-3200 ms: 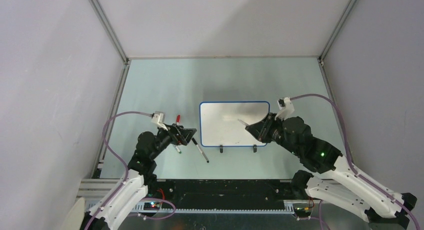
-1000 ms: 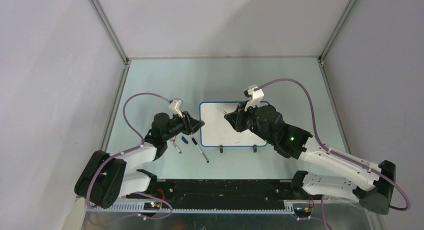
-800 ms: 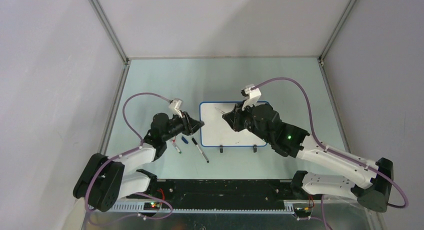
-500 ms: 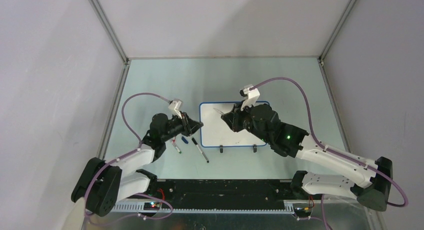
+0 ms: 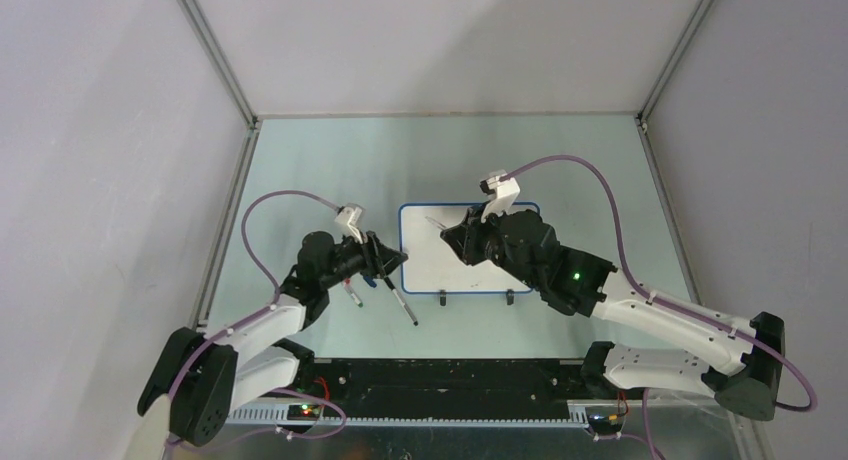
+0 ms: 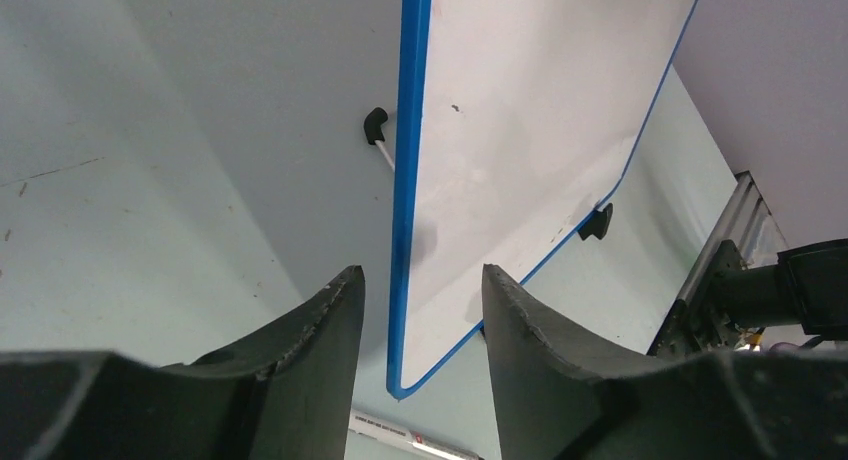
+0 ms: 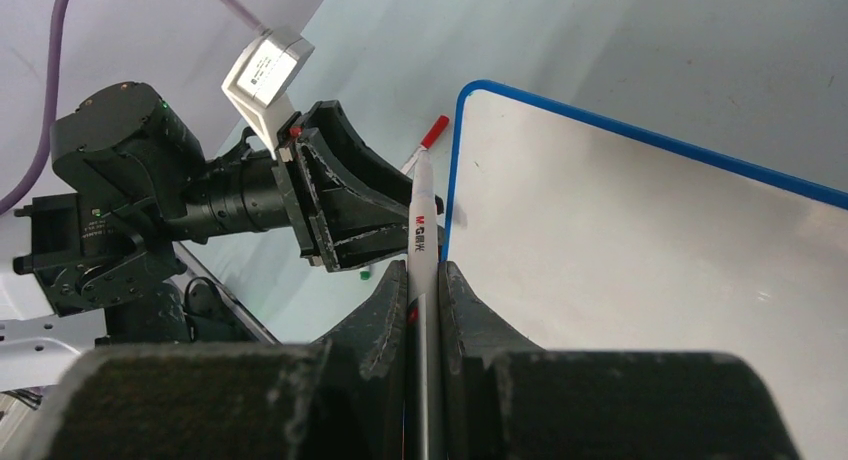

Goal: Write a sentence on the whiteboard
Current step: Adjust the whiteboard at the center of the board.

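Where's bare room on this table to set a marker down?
Bare table runs between the whiteboard and the back wall, and off its far right corner. Crowded: the board's left edge, with the left tool and loose markers.

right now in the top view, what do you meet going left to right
small loose marker → left gripper, jaws open at the left edge of the whiteboard → right gripper, shut on a pen → right clip foot

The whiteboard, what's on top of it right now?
No writing shows on the whiteboard's visible surface, only a tiny speck. The right gripper holds a marker above its far left part. The right arm covers the board's right end.
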Available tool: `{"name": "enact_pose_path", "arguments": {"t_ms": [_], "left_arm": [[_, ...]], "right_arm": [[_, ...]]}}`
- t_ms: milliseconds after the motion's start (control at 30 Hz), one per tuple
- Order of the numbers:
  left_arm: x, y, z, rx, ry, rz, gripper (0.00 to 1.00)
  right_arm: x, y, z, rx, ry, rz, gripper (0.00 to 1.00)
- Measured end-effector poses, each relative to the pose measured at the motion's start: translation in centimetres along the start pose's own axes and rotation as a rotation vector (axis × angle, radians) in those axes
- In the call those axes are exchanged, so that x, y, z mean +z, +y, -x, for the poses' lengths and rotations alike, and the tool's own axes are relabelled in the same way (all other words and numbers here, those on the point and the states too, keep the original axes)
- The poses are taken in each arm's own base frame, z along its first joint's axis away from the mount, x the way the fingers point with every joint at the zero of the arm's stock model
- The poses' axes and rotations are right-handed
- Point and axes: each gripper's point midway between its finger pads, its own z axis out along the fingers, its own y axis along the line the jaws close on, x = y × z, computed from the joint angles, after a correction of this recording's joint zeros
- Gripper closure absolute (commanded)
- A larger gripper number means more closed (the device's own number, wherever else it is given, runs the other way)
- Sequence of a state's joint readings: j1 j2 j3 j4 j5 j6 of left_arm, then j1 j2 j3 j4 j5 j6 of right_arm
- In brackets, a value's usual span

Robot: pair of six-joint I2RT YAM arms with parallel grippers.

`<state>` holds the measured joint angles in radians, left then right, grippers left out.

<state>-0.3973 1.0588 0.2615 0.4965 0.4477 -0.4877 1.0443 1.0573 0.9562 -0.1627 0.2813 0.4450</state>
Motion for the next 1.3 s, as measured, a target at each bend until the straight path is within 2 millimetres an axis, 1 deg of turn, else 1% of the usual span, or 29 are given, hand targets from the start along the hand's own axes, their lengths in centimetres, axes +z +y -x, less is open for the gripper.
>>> {"name": "enact_pose_path", "arguments": {"t_ms": [100,200,333,400,433,600,667,733,867,1067,1133,1200,1233,1300], "left_arm": [[0.0,0.1,0.0,0.002,-0.002,0.004,0.49],[0.3,0.4,-0.4,-0.008,0.017,0.009,0.5],[1.2,1.1,-1.6,-0.047,0.078,0.018,0.6],[1.5,1.2,-2.1,-0.061,0.101,0.011,0.64],[1.6,1.1,-2.2,-0.065,0.107,0.003,0.67],[1.5,0.4,-1.8,-0.056,0.095,-0.025,0.79],[1.4,0.2,-1.6,-0.051,0.091,-0.033,0.82],[1.4,-0.2,-1.6,-0.045,0.093,-0.046,0.83],[1.3,-0.8,-2.1,-0.04,0.11,-0.062,0.84],[1.2,-1.1,-2.5,-0.033,0.123,-0.069,0.83],[1.2,-1.2,-2.5,-0.033,0.125,-0.069,0.78],[1.2,-1.2,-2.5,-0.032,0.126,-0.065,0.7],[1.1,-1.1,-2.5,-0.03,0.126,-0.061,0.64],[0.9,-1.0,-2.5,-0.025,0.125,-0.047,0.56]], "right_arm": [[0.0,0.1,0.0,0.007,-0.002,-0.001,1.0],[0.1,0.4,-0.1,0.012,-0.003,0.005,1.0],[0.5,0.7,-0.3,0.008,0.006,0.005,1.0],[0.6,0.8,-0.3,0.007,0.006,0.003,1.0],[0.7,0.8,-0.2,0.007,0.005,0.002,1.0],[0.6,0.9,-0.1,0.007,0.0,-0.001,1.0],[0.7,0.9,-0.1,0.007,-0.001,-0.002,1.0],[0.6,0.9,-0.1,0.007,-0.001,-0.002,1.0],[0.7,0.8,0.0,0.007,-0.003,-0.006,1.0],[0.7,0.4,0.1,0.006,-0.011,-0.027,1.0],[0.6,0.2,0.1,0.008,-0.012,-0.038,1.0],[0.6,-0.1,0.1,0.019,-0.018,-0.061,1.0],[0.6,-0.3,0.2,0.019,-0.022,-0.074,1.0],[0.5,-0.6,0.2,0.013,-0.03,-0.096,1.0]]}}
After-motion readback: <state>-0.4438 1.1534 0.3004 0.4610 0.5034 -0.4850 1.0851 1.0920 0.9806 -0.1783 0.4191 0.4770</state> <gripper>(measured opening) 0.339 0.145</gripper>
